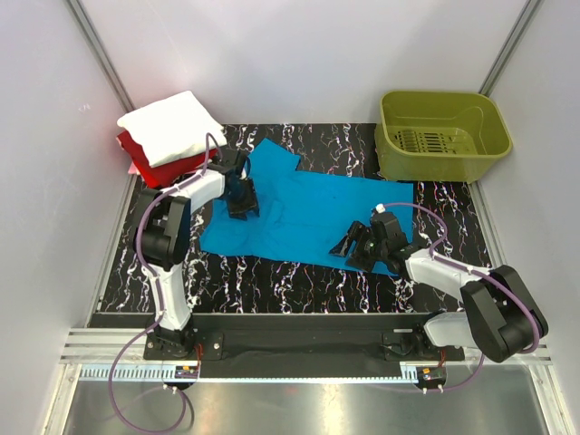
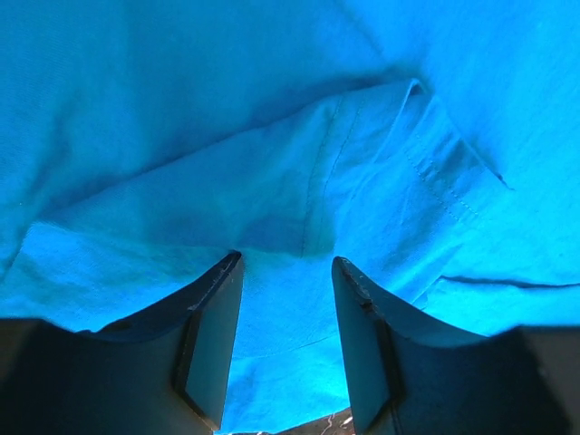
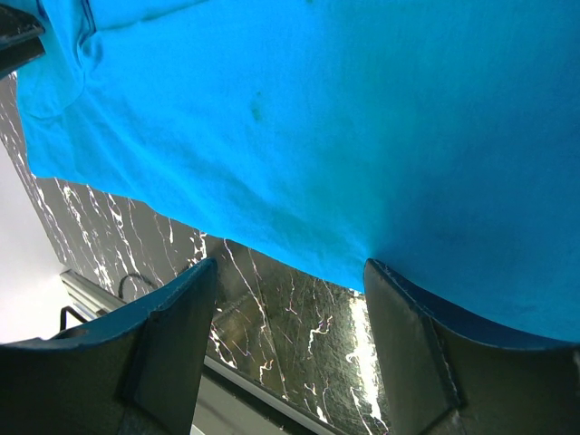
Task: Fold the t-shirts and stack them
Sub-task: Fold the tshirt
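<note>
Top external: how are the arms sitting?
— Left arm is bending down, left gripper (image 1: 242,207) resting open on the turquoise t-shirt (image 1: 299,204) spread mid-table (image 1: 272,272). Right gripper (image 1: 349,246) is reaching low leftward, jaws gaping at its near edge.

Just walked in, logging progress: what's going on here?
Two arms are working on a turquoise t-shirt spread on the table. The left gripper is low over its left part, the right gripper at its near edge; both have fingers open, holding nothing. A white shirt sits folded on a red shirt, far left.
</note>
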Action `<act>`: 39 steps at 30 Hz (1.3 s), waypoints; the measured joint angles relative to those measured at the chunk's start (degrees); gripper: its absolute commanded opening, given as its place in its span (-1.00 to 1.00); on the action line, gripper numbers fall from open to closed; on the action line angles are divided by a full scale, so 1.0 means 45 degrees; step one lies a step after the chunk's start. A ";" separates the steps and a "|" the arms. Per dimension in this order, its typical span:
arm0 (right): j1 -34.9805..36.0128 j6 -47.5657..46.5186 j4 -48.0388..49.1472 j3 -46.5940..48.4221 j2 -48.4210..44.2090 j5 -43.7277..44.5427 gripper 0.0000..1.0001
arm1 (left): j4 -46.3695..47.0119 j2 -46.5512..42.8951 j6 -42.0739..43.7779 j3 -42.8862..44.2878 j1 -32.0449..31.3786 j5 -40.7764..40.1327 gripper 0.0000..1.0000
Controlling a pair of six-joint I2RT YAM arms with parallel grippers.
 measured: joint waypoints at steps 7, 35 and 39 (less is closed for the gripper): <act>0.0000 0.0000 0.0000 0.0000 0.0044 -0.0005 0.46 | -0.0053 0.0185 -0.0010 0.0466 0.0015 -0.0049 -0.04; 0.0000 0.0000 -0.0010 0.0078 0.0194 -0.0015 0.46 | -0.0427 0.0947 -0.0053 0.1545 0.0058 -0.0083 -0.90; 0.0000 0.0000 -0.0010 0.0078 0.0199 -0.0019 0.46 | -0.0447 0.0947 -0.0015 0.1554 0.0058 -0.0078 -1.00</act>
